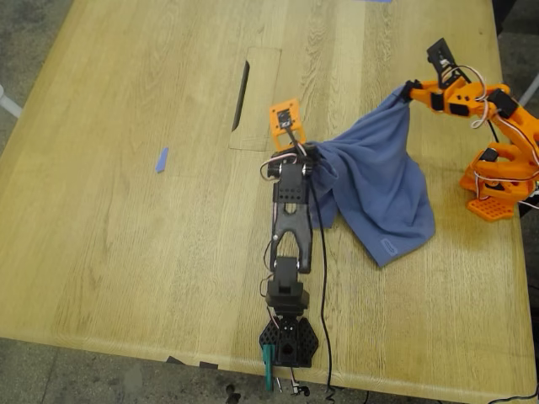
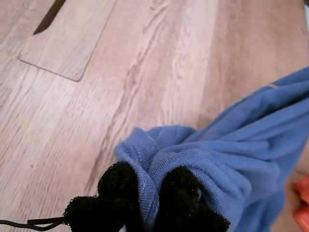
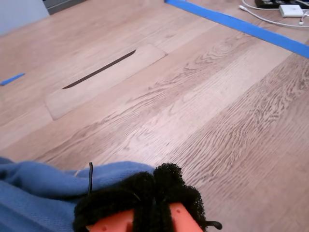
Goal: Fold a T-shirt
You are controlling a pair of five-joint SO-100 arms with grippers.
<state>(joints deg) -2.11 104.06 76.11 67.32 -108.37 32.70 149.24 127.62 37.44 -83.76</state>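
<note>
The T-shirt [image 1: 370,181] hangs stretched between two pincers above the bench [image 1: 126,252], its lower part sagging onto the wood toward the exterior view's right. My first pincer [image 2: 147,200] is clamped on a bunched edge; my second pincer [image 3: 152,193] is closed with blue cloth just beside its pads, seemingly pinching it. The cloth looks light, limp and prone to bunching (no stiffness to hold a crease), so I judge hems or shoulder seams the best holds. The exterior view alone shows the whole drape; the second wrist view alone shows a blue tape strip [image 3: 241,24] and cables [image 3: 270,17].
</note>
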